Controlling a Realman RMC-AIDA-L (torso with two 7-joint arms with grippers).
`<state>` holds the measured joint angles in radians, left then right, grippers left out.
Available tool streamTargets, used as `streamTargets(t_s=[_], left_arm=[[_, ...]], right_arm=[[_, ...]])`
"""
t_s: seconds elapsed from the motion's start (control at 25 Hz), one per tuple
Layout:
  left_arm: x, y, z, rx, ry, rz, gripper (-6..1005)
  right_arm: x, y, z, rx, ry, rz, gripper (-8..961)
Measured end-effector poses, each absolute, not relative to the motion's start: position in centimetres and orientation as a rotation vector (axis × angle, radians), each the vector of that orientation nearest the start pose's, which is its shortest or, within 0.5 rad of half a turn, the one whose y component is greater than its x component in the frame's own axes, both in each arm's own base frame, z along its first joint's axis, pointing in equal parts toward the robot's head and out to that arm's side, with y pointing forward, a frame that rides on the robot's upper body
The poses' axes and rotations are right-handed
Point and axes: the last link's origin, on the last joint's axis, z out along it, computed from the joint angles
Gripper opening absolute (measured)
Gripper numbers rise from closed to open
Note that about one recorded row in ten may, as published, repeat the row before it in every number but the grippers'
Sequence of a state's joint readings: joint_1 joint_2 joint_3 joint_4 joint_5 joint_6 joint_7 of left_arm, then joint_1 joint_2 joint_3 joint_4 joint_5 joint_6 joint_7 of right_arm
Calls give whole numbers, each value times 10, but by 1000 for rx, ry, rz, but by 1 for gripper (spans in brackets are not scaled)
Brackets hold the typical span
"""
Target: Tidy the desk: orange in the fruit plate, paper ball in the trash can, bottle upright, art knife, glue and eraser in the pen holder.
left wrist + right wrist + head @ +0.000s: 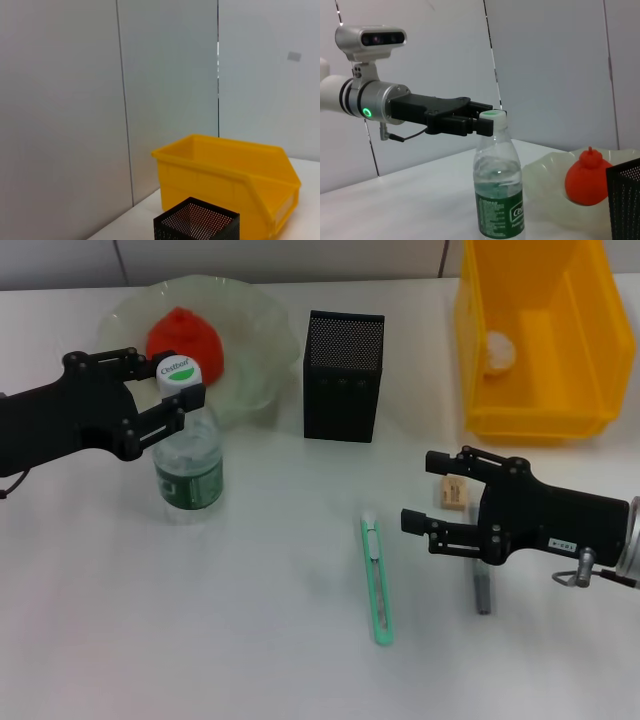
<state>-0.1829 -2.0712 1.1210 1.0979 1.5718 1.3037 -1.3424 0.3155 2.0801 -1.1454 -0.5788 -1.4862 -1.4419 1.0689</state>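
Red-orange knobby orange (pixel 183 340) sits in the pale green ruffled glass fruit plate (pixel 250 330) at eleven o'clock; clear green-labelled bottle (pixel 187 455) stands upright at nine; black mesh pen holder (pixel 343 377) at twelve; yellow trash can (pixel 540 340) at one, paper ball (pixel 497 351) inside; mint-green art knife (pixel 377 580) and grey glue stick (pixel 482 588) lie flat near five; tan eraser (pixel 454 493) at three.

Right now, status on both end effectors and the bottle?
Left end effector at the cap of the bottle, bottle upright. Right end effector open, low over the glue. Art knife flat on the desk, unobstructed.
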Motion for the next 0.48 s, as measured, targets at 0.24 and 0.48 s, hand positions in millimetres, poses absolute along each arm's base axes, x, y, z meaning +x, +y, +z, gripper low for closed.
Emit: streamTargets(t_s=[0.24,0.48], left_arm=[[-255,316,38,-2452,-355,-685,459],[-252,318,45,-2420,-347,-732,502]], right_arm=[[273,283,-38,-2643,442,858,823],[272,283,-37,-2643,450,861,824]])
